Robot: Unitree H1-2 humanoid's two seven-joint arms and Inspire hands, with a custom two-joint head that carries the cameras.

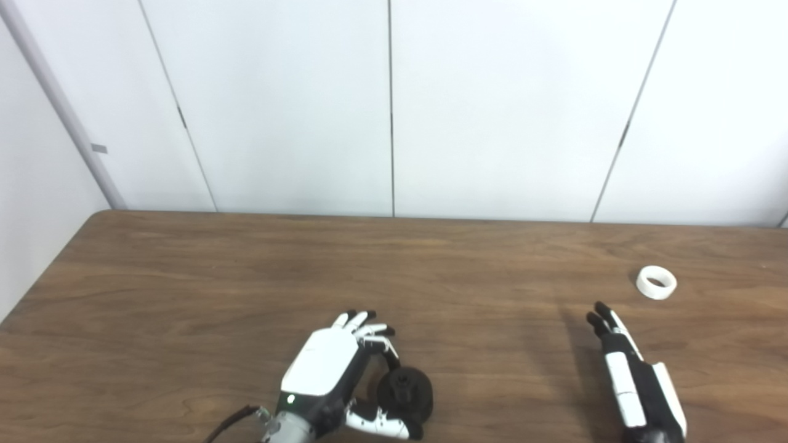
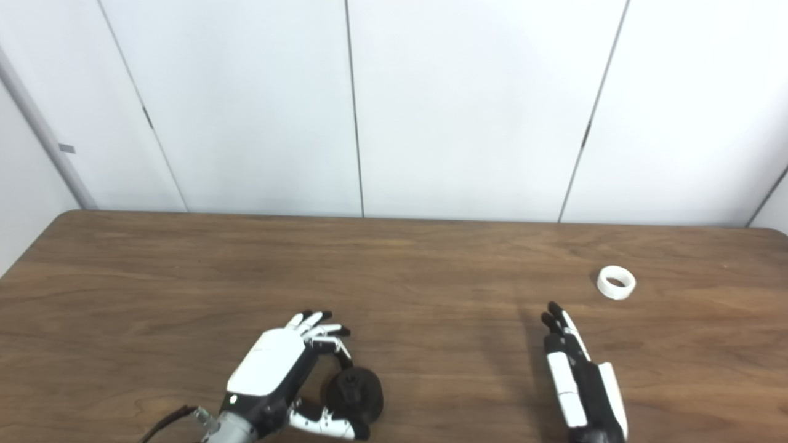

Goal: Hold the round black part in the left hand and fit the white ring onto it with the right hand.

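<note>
Wooden table (image 1: 184, 277): left hand (image 1: 326, 369) fingers apart around round black part (image 1: 404, 394), hub up.
Right hand (image 1: 634, 381) open; white ring (image 1: 656, 282) flat at one o'clock; views match.

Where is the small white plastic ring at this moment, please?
The small white plastic ring lies on the wooden table at far right, just beyond the right hand, untouched.

Bright, even overhead light; white wall panels (image 1: 511, 104) near blown out. Soft shadows left of each hand on the table (image 1: 184, 295). Slightly soft focus overall.
</note>
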